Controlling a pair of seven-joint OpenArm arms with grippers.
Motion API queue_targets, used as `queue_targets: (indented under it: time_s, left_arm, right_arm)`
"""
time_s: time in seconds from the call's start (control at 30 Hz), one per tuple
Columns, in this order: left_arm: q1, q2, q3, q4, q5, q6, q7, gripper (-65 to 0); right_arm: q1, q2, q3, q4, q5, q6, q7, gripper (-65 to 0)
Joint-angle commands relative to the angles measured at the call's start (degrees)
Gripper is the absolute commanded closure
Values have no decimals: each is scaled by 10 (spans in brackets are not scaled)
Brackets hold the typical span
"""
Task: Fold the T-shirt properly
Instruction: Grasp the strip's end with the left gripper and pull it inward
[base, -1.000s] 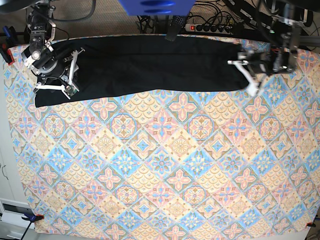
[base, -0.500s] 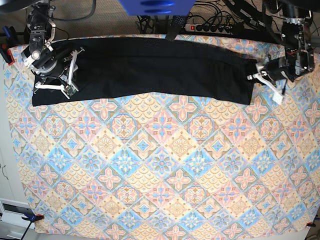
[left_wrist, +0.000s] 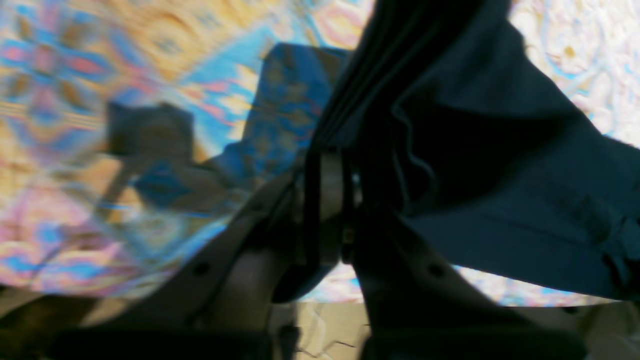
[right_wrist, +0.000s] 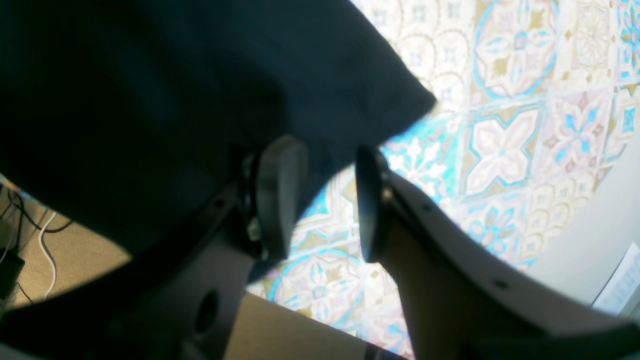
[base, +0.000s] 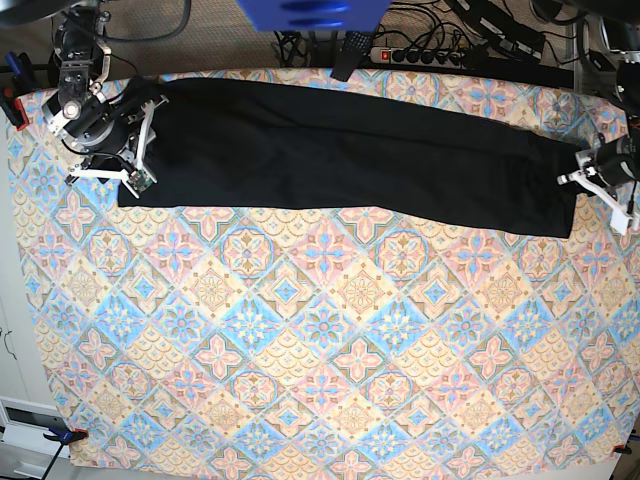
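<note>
Black T-shirt (base: 370, 160) lay as long band across far part of patterned tablecloth (base: 330, 330), its far end on robot's left side reaching near cloth's side edge. Left gripper (left_wrist: 325, 200) clenched on T-shirt's end, fabric pinched between fingertips. Right gripper (right_wrist: 332, 200) released, fingers apart, above T-shirt's other end; one finger over black fabric, other over tiles. T-shirt's near edge slightly wavy, wide open stretch of tablecloth before it. Beyond tablecloth's edge, brown surface (right_wrist: 280, 330) with white cable (right_wrist: 44, 245).
</note>
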Motion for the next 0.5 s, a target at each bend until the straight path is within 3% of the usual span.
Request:
queue_targets:
  time_s: [0.0,0.2,0.37,0.47]
  left_arm:
    - [-4,-18,-7,10,-6,0,-5,0]
    - [15,-13,-6,68,-10,0,6,0]
    - [18,64,-5,183,-8,4,61,0]
    - [22,106,-1,201,-8,4,65,0]
  right_arm:
    - [2,6,4,9,4,-3,6,-204]
    - [2,6,4,9,4,-3,8,-204]
    - [2,8,4,9,4,-3,10,-203]
    - [2,8,5,9,4,-3,10,-203]
